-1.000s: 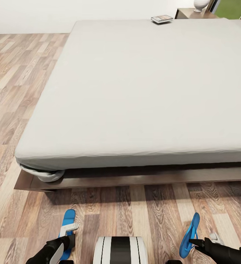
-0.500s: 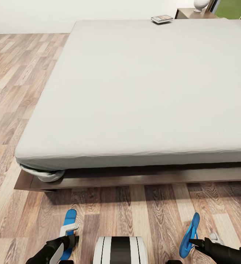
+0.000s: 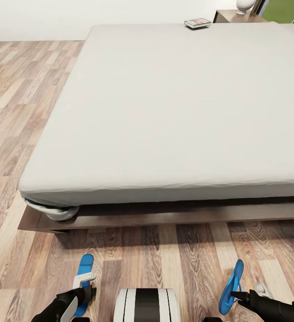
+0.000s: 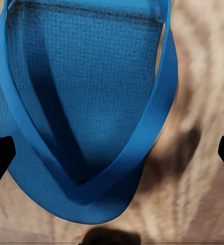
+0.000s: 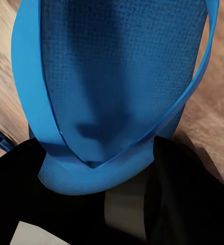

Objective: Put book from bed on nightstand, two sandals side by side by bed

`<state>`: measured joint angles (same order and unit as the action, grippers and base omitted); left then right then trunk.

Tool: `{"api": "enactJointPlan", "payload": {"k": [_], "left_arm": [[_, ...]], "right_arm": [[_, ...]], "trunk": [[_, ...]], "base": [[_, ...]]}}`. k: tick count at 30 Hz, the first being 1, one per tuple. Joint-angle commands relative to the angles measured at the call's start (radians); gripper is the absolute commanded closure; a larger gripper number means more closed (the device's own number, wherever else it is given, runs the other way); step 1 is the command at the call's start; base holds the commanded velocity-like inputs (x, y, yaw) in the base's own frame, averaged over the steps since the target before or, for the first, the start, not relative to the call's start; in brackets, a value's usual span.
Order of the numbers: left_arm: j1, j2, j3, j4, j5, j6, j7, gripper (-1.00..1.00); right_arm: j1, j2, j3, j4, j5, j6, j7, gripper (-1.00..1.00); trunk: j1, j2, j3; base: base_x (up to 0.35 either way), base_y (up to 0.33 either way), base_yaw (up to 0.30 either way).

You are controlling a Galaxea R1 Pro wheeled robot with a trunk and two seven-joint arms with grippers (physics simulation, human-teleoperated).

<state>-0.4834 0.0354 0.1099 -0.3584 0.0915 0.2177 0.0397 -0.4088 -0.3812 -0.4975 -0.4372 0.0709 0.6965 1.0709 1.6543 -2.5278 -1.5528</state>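
Barely anything had shifted: my left gripper [image 4: 112, 148] stayed spread wide over one bright blue flat sandal [image 4: 83, 109] lying released on the floor, while my right gripper [image 3: 236, 295] still clamped the other blue sandal [image 3: 231, 286], tilted on edge, not yet placed.

The bed [image 3: 174, 112] fills the middle of the head view, its foot nearest the robot. The book [image 3: 197, 23] lies on the mattress at the far edge, towards the right. Behind it, just beyond the bed, stands the nightstand [image 3: 236, 17]. Before the bed are 2 sandals, well apart: the left sandal [image 3: 83, 279] on the floor and the right sandal [image 3: 231, 288] held in the right gripper, tilted on edge.
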Motion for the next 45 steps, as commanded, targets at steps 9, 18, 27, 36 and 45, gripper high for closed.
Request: {"api": "enactJointPlan", "payload": {"k": [9, 18, 27, 36, 45], "left_arm": [[0.0, 0.0, 0.001, -0.002, 0.01, 0.006, 0.003, -1.0], [0.0, 0.0, 0.0, -0.002, 0.01, 0.005, 0.003, -1.0], [0.0, 0.0, 0.0, -0.002, 0.01, 0.006, 0.003, -1.0], [0.0, 0.0, 0.001, -0.002, 0.01, 0.006, 0.003, -1.0], [0.0, 0.0, 0.001, -0.002, 0.01, 0.006, 0.003, -1.0]], "right_arm": [[-0.001, 0.001, -0.007, 0.0, 0.007, 0.008, 0.006, 1.0], [-0.001, 0.001, -0.007, 0.0, 0.007, 0.008, 0.006, 1.0], [-0.001, 0.001, -0.007, 0.0, 0.007, 0.008, 0.006, 1.0], [-0.001, 0.001, -0.007, 0.0, 0.007, 0.008, 0.006, 1.0], [-0.001, 0.001, -0.007, 0.0, 0.007, 0.007, 0.006, 1.0]], "trunk": [[0.0, 0.0, -0.001], [0.0, 0.0, -0.001], [0.0, 0.0, -0.001], [-0.003, 0.001, 0.027], [-0.007, 0.004, 0.061]], "base": [[-0.012, 0.0, 0.0], [0.0, 0.0, 0.0], [0.0, 0.0, 0.0], [0.0, 0.0, 0.0], [0.0, 0.0, 0.0]]}}
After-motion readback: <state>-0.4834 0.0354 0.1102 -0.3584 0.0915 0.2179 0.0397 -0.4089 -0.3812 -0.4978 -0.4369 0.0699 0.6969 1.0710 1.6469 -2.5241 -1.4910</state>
